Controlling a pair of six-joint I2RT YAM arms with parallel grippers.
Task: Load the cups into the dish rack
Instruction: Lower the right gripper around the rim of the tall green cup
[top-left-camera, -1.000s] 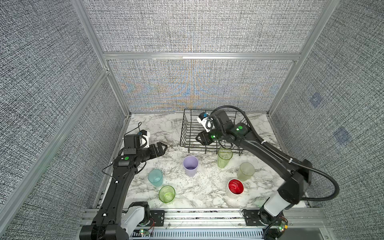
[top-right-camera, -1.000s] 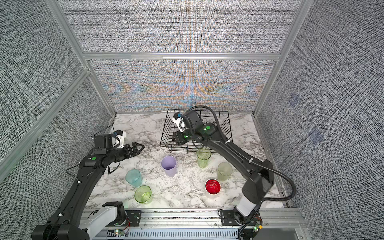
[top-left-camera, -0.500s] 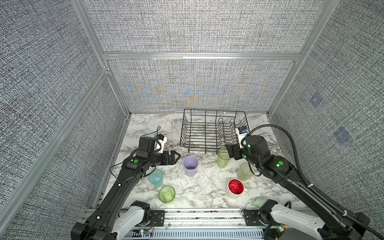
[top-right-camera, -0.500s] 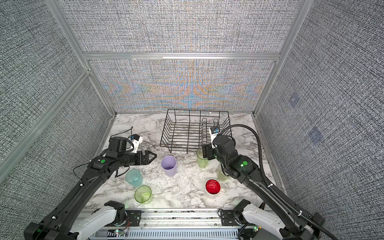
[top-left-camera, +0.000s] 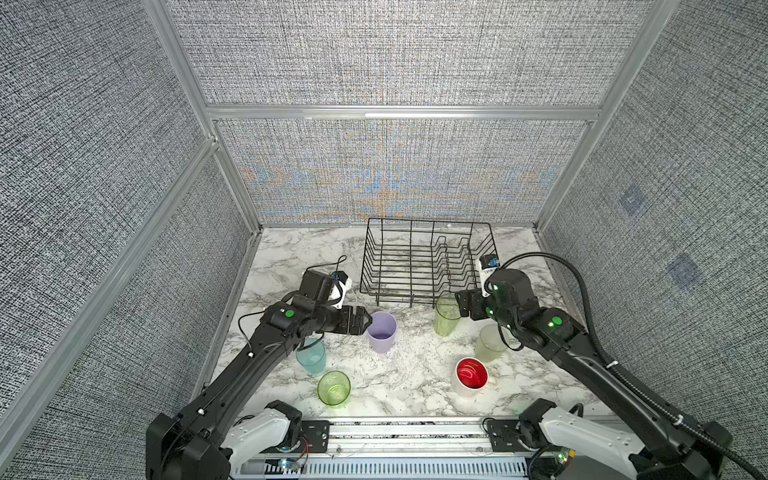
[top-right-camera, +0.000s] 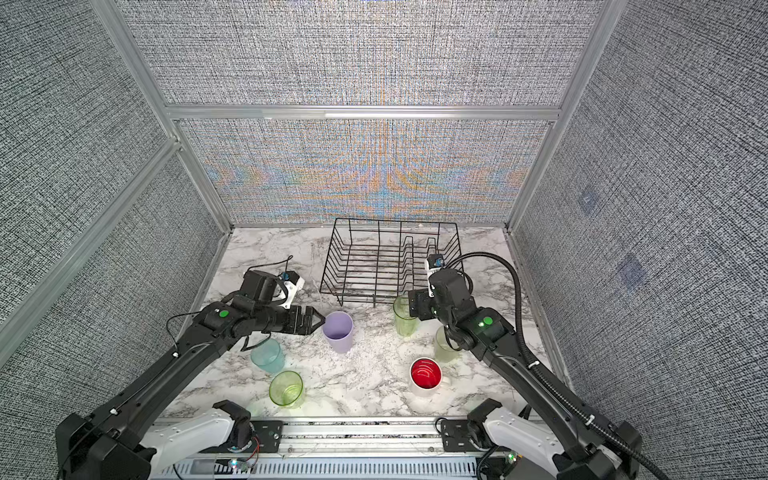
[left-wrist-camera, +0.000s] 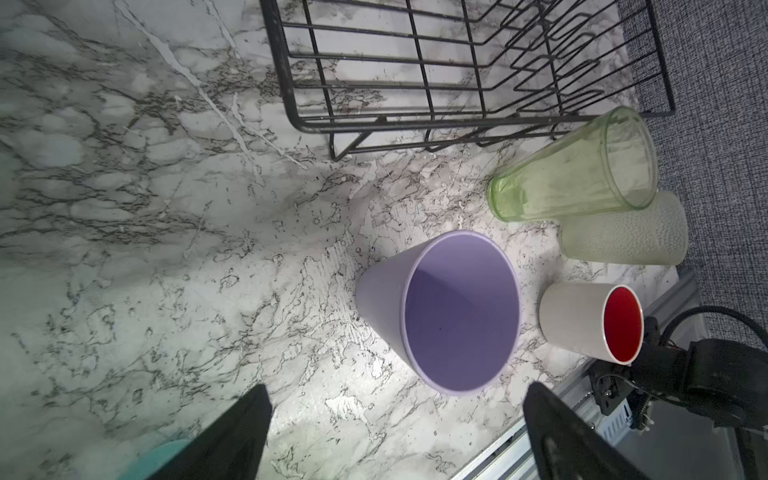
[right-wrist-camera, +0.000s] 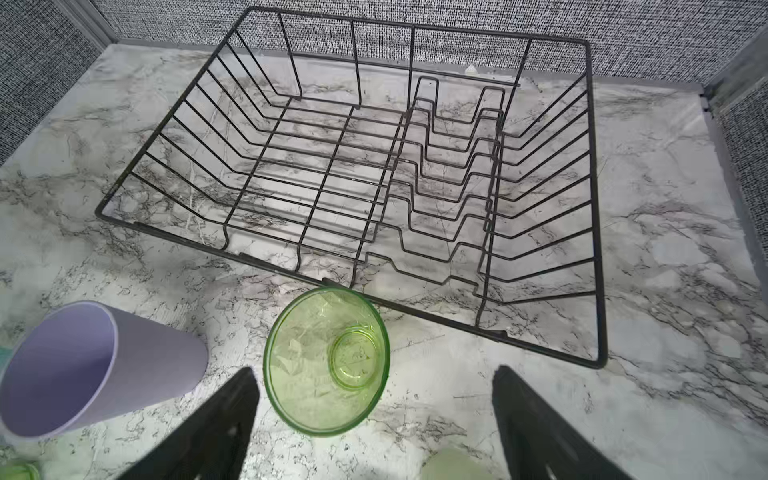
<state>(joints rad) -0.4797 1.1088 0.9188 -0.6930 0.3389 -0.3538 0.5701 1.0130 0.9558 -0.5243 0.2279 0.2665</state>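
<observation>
Left claw (top-left-camera: 368, 322) is spread wide with nothing in it, well above the marble table (top-left-camera: 286, 257), tips just beside the lilac cup (top-left-camera: 381, 337). From the left wrist view, that cup stands upright, mouth up, just ahead of the gap between the fingers (left-wrist-camera: 241, 432) rather than inside it.

Right claw (top-left-camera: 459, 305) is wide apart too, nothing clamped. It sits right next to the taller clear green cup (top-left-camera: 446, 316), on that cup's right in both top views. The right wrist view looks straight down into the cup; it's ahead of the fingers (right-wrist-camera: 216, 428) and much closer to one than the other. Can't tell if that one touches it.

All six cups are upright on the table, outside the black wire dish rack (top-left-camera: 409, 272). The rack sits at the back of the table, a bit right of centre, with its plate-slot wires on its right half. The tall green cup is just in front of the rack's near edge.

The frosted pale yellow-green cup (top-left-camera: 490, 343) is partly hidden by the right arm. The white cup with the red inside (top-left-camera: 471, 374) is nearer the front. On the left, the light blue cup (top-left-camera: 311, 356) peeks out from under the left arm, and the shorter green cup (top-left-camera: 333, 387) is just in front of it.
</observation>
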